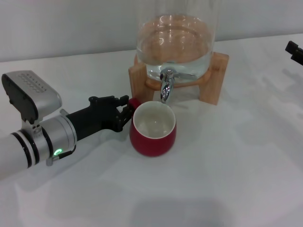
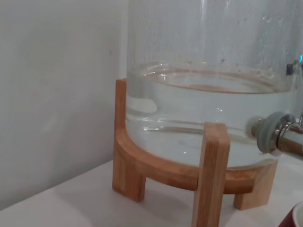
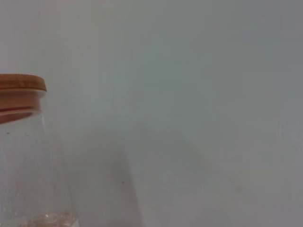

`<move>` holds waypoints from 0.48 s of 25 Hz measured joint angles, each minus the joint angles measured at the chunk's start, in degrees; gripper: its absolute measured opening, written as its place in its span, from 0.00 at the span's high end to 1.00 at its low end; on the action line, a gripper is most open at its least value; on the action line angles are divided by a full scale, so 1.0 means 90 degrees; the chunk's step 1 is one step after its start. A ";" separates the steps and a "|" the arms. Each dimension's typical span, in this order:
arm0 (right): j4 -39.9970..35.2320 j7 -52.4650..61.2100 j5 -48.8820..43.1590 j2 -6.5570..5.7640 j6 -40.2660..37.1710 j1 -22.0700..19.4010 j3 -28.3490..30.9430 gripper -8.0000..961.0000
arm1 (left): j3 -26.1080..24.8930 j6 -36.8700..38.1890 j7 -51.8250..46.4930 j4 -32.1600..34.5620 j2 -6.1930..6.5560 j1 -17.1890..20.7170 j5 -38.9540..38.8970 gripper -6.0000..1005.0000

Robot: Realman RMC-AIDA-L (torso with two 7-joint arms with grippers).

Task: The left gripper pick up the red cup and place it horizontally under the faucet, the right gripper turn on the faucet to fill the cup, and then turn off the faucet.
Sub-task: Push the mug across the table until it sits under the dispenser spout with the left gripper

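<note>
Nearest, the left gripper (image 1: 124,113) had its fingers closed on the red cup (image 1: 153,129) by its handle, upright just below the faucet (image 1: 166,86). Release might nudge it off-centre, so water would miss. The right gripper (image 1: 294,51) sat far right; its fingers' state couldn't be told.

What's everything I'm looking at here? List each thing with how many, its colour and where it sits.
red cup: one, dark red outside, cream inside, upright on the table just in front of the spout, empty.
faucet: one, shiny chrome, pointing down from the dispenser's front.
glass dispenser: one, clear, part full of water, on the stand.
wooden stand: one, light brown, at the back of the table.
wooden lid: one, brown, on top of the dispenser.
table: one, white.
left gripper: one, black, at the cup's handle.
right gripper: one, black, at the far right edge.
</note>
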 joint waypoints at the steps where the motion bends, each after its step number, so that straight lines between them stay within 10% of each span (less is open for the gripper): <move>1: 0.0001 0.0000 0.0001 0.0000 0.0000 -0.0005 0.0000 0.17 | 0.0003 -0.0001 -0.0002 0.0000 0.0001 0.0014 0.0008 0.75; 12: 0.0002 -0.0001 0.0005 0.0001 0.0013 -0.0015 0.0000 0.17 | -0.0007 -0.0047 -0.0255 0.0003 0.0006 0.0184 -0.0010 0.75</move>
